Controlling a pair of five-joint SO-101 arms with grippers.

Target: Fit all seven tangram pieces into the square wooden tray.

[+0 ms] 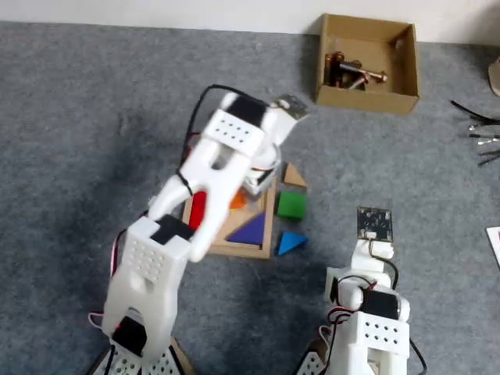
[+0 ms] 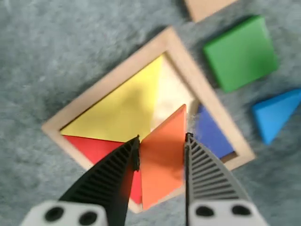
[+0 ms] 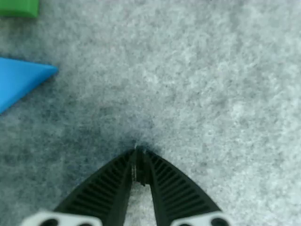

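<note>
The square wooden tray (image 2: 184, 64) lies on grey carpet and holds a yellow triangle (image 2: 120, 110), a red piece (image 2: 96, 147) and a purple piece (image 2: 211, 134). My left gripper (image 2: 162, 139) is over the tray, shut on the orange parallelogram (image 2: 162, 162), one finger on each side of it. In the high view the left arm (image 1: 211, 180) covers most of the tray (image 1: 248, 250). A green square (image 1: 291, 205), a blue triangle (image 1: 291, 242) and a wood-coloured triangle (image 1: 294, 176) lie on the carpet beside the tray. My right gripper (image 3: 140, 153) is shut with nothing in it, low over bare carpet near the blue triangle (image 3: 19, 84).
A cardboard box (image 1: 367, 98) with copper-coloured metal parts stands at the back right. Dark cables (image 1: 478, 129) lie at the right edge. The right arm (image 1: 367, 301) sits at the front right. Open carpet spreads left of the tray.
</note>
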